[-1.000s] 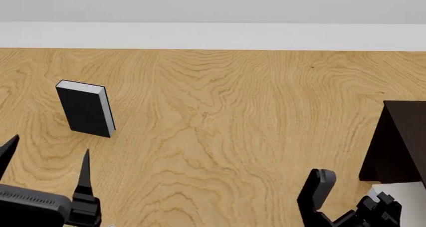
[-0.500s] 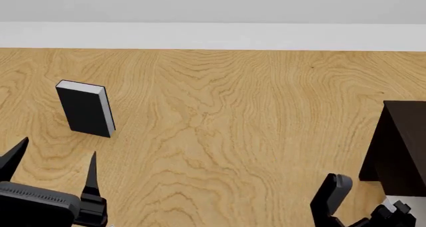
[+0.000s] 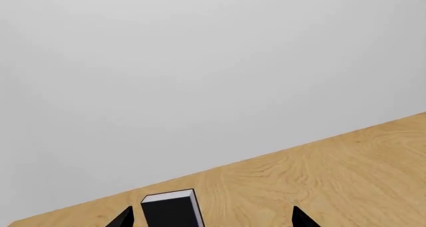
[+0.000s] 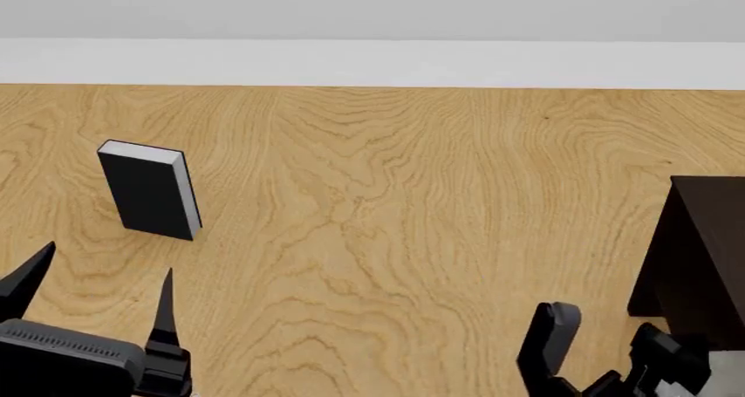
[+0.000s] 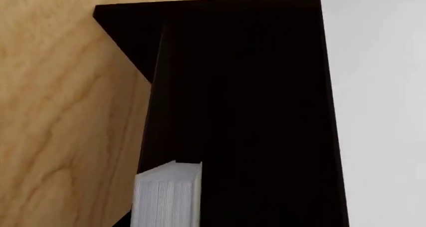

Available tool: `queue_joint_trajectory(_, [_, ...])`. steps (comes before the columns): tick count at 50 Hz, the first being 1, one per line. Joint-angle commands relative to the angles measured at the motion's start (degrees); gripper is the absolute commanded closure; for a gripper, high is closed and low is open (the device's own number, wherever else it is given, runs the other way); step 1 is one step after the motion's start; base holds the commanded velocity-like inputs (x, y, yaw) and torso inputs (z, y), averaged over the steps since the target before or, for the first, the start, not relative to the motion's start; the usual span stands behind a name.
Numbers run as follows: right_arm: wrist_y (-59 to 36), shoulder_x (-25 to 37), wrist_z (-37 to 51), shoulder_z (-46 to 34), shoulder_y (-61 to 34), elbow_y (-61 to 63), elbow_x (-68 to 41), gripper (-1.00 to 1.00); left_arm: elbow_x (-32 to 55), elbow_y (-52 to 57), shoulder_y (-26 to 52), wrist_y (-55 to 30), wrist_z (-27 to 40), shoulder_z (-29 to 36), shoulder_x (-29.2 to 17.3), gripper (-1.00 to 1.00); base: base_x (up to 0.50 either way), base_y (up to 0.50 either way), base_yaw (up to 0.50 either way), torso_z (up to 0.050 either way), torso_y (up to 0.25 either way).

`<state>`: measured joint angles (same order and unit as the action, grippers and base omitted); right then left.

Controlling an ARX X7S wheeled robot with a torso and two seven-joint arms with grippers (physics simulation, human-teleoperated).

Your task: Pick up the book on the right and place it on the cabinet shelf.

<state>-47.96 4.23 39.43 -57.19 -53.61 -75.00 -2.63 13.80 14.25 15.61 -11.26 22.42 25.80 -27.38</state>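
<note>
- Down at the tabletop's near right corner, the right gripper [image 4: 605, 362] is open beside the light grey book [image 5: 166, 194] against the dark cabinet [image 4: 704, 249].
- Left gripper [image 4: 99, 290] released, prongs apart, near left edge.

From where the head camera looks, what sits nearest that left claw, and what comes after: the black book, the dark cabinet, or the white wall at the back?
1. The black book, standing just ahead of the left claw on the floor's left side.
2. The white wall, across the far end.
3. The dark cabinet, at the far right edge.
</note>
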Motion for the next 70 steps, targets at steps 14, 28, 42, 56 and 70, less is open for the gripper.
queue_joint_trajectory(14, [1.7,-0.9,0.0,-4.2,-0.2,0.0,2.6,-1.00,0.2,0.2,0.0,0.1,0.0,0.1,-0.1,-1.00,0.00,0.00,0.00,0.000,0.001])
queue_joint_trajectory(28, [6.9,-2.0,-2.3,-3.2,0.3,0.0,2.2,-1.00,0.3,0.7,-0.1,0.0,0.3,0.0,-0.3,-1.00,0.00,0.00,0.00,0.001,0.001])
queue_joint_trajectory(42, [8.8,-2.4,-2.5,-1.7,0.2,0.0,2.4,-1.00,0.4,1.0,-0.3,0.1,0.4,0.0,-0.5,-1.00,0.00,0.00,0.00,0.000,0.000])
queue_joint_trajectory(56, [22.4,-1.4,-13.8,11.4,0.6,0.0,-2.9,-1.00,0.6,1.3,-0.2,0.1,0.5,-0.1,-0.6,-1.00,0.00,0.00,0.00,0.000,0.000])
queue_joint_trajectory(70, [22.0,-1.5,-18.2,17.8,-0.6,0.1,-1.6,-1.00,0.7,1.6,-0.3,0.1,0.6,-0.1,-0.8,-1.00,0.00,0.00,0.00,0.000,0.000])
